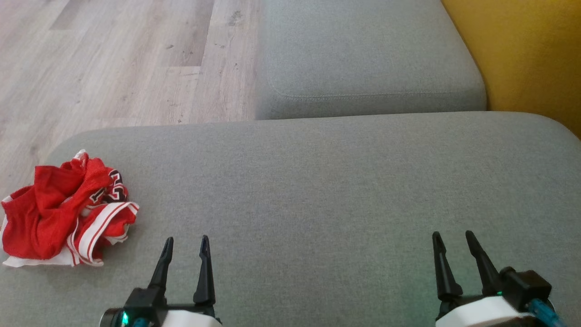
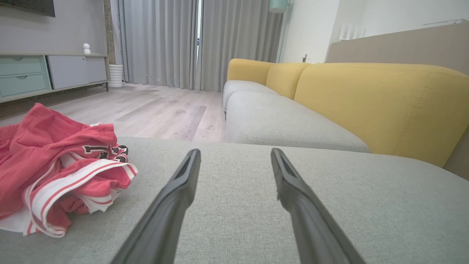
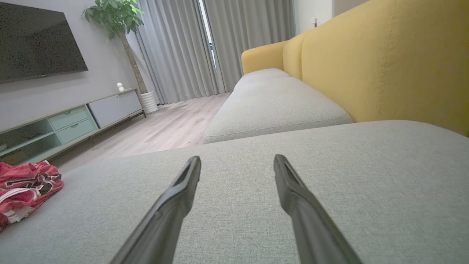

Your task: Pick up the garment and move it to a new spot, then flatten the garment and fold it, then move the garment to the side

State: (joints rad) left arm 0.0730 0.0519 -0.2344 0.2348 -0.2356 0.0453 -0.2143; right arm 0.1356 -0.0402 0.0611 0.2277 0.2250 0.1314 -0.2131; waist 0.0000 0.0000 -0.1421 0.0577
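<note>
The garment [image 1: 68,211] is a red jersey with white stripes and dark lettering, lying crumpled at the far left of the grey sofa cushion [image 1: 317,190]. In the left wrist view the garment [image 2: 55,168] bunches up at the left, and the right wrist view catches the garment [image 3: 25,187] at its left edge. My left gripper [image 1: 187,240] hovers open just right of the garment, nothing between its fingers. Well to the right, my right gripper [image 1: 451,236] is open too, over bare cushion. Seen from the wrists, the left gripper [image 2: 234,152] and the right gripper [image 3: 236,159] both have spread fingers.
A second grey seat cushion [image 1: 363,59] lies beyond the near one. The yellow backrest [image 1: 526,54] rises at the right. Wooden floor [image 1: 113,59] runs along the left, past the cushion's edge. A low TV cabinet [image 3: 73,117] stands across the room.
</note>
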